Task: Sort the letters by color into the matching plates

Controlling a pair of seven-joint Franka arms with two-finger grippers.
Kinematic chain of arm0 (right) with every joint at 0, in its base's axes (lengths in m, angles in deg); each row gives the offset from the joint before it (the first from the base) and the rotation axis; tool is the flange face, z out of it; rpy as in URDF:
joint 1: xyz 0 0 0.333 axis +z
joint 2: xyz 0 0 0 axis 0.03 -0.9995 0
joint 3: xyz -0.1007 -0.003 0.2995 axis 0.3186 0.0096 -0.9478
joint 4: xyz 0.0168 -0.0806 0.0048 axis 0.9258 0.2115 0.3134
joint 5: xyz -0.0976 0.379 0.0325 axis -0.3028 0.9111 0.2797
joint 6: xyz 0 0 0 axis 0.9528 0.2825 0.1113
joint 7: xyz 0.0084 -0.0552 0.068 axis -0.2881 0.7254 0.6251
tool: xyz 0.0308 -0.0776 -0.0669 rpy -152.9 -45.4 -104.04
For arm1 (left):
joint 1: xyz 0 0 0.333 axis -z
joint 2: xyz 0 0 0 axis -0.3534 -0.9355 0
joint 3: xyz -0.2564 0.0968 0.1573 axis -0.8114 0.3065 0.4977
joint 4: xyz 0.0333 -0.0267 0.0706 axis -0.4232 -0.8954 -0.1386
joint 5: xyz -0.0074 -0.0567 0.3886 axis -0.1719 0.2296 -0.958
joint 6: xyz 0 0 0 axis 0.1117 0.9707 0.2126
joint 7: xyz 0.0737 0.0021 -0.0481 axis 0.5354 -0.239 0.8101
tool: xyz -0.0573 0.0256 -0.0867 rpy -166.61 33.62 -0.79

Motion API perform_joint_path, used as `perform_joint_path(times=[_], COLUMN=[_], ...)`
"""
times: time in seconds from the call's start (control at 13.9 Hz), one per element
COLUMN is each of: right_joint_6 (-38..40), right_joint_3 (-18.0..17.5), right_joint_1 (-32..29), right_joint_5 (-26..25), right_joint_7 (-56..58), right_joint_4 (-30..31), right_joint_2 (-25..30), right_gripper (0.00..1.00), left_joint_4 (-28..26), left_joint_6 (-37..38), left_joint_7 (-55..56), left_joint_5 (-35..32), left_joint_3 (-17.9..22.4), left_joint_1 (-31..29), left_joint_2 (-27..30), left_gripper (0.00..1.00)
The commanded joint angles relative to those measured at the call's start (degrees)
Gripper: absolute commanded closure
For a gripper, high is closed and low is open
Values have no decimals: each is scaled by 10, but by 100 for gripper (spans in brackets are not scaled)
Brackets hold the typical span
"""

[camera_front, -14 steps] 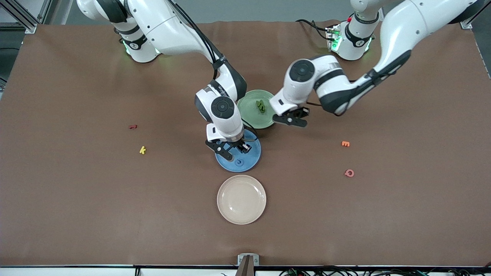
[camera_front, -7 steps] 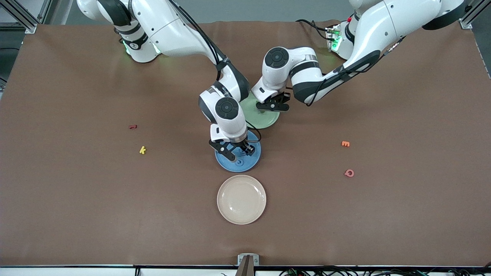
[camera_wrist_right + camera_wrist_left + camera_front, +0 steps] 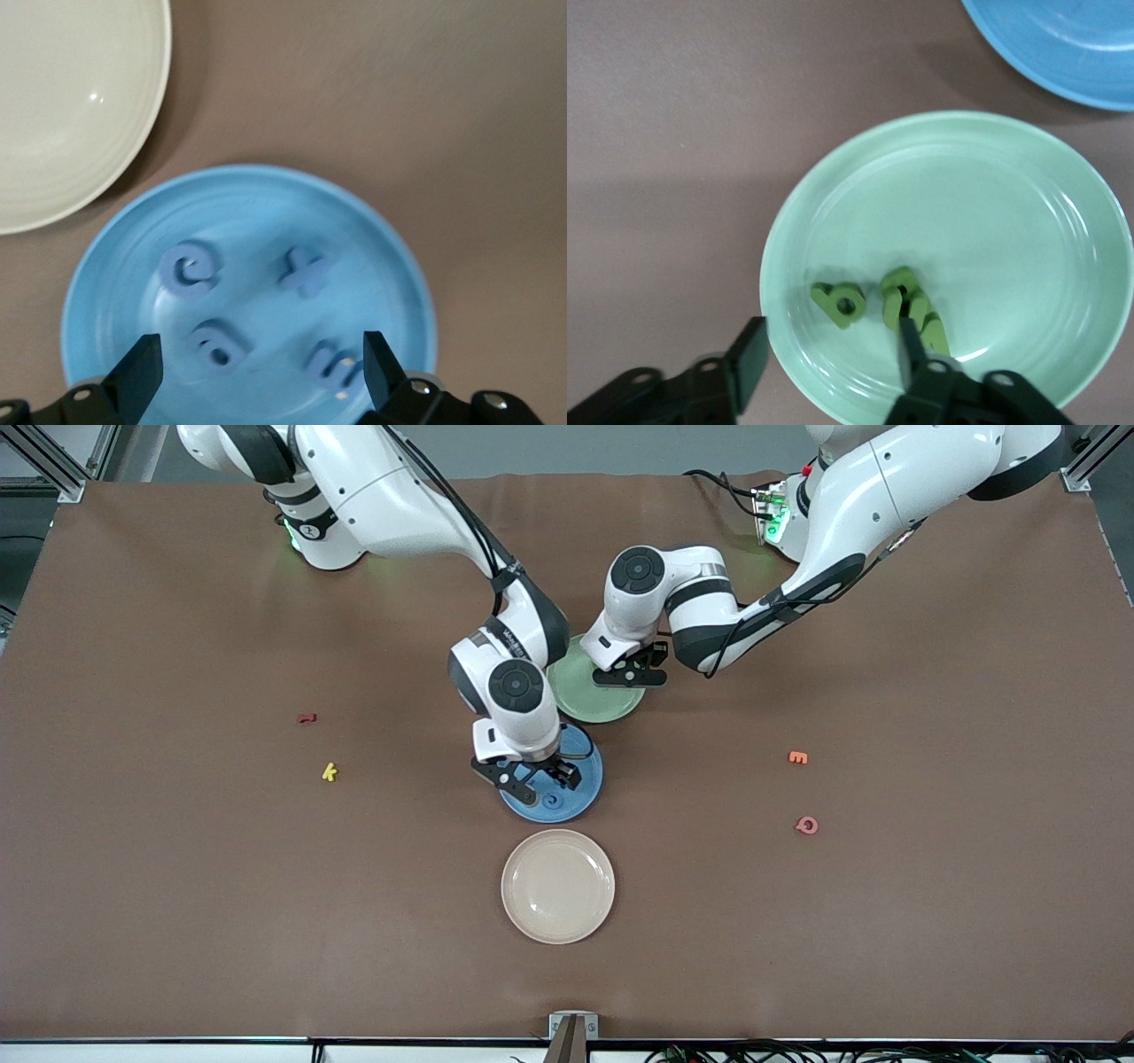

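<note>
The pale green plate (image 3: pixel 585 695) lies mid-table, and the blue plate (image 3: pixel 580 797) lies just nearer the front camera. My left gripper (image 3: pixel 631 677) hangs open over the green plate's edge. In the left wrist view the left gripper (image 3: pixel 828 354) is empty, and green letters (image 3: pixel 842 303) lie loose in the green plate (image 3: pixel 992 204). My right gripper (image 3: pixel 532 777) hovers open over the blue plate. In the right wrist view the right gripper (image 3: pixel 259 367) is empty above several blue letters (image 3: pixel 186 268) resting in the blue plate (image 3: pixel 106 266).
A cream plate (image 3: pixel 557 886) sits nearer the front camera than the blue plate. A dark red letter (image 3: pixel 306 717) and a yellow letter (image 3: pixel 330 772) lie toward the right arm's end. An orange letter (image 3: pixel 798 758) and a pink-red letter (image 3: pixel 806 825) lie toward the left arm's end.
My left gripper swung from beside the green plate to over it and opened. My right gripper opened wide over the blue plate and shifted slightly.
</note>
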Motion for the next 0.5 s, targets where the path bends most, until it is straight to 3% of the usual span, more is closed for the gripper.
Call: perform_joint_path(times=[0.0,0.22,0.43], right_joint_6=[83,111,120], right_joint_3=[-5,-5,-5], right_joint_1=[-44,-93,-150], right_joint_5=[2,-12,-37], right_joint_7=[96,202,314], right_joint_4=[16,77,150], right_joint_2=[63,132,209], right_gripper=[0,0,0], left_joint_4=[25,69,141], left_joint_6=[1,17,79], left_joint_7=[0,-5,-62], left_joint_5=[6,-1,-1], left_joint_3=[13,28,45], left_joint_1=[1,-11,-12], left_joint_2=[9,16,19], left_gripper=[0,0,0])
